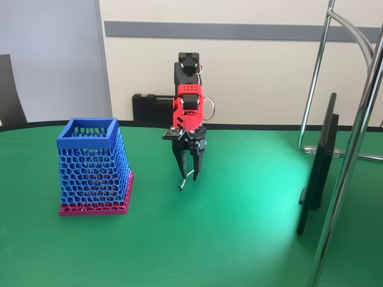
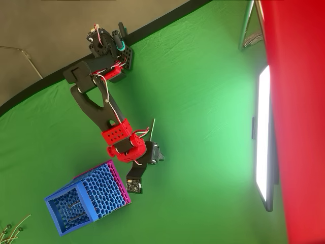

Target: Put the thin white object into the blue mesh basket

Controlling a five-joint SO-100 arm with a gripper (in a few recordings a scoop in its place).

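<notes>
The thin white object [image 1: 185, 179] is between the tips of the hand [image 1: 189, 174], its lower end with a small dark tip close to or just touching the green counter [image 1: 239, 239]; whether it is fully lifted cannot be told. The fingers are open near the upper part of the stick, not pinching it. In the fixed view the blue mesh basket [image 1: 91, 164] stands at about nine o'clock from the hand, upright and apart from it, with its square rim open. The step in hand looks like the pick-up, not yet done; the next move probably calls for closing on the stick, raising it above the rim, which sits higher than the fingertips, then swinging over the opening and letting go. Bare counter lies between hand and basket. A dark screen [image 1: 317, 173] and metal stand legs [image 1: 353, 155] stand toward three o'clock, well apart.
</notes>
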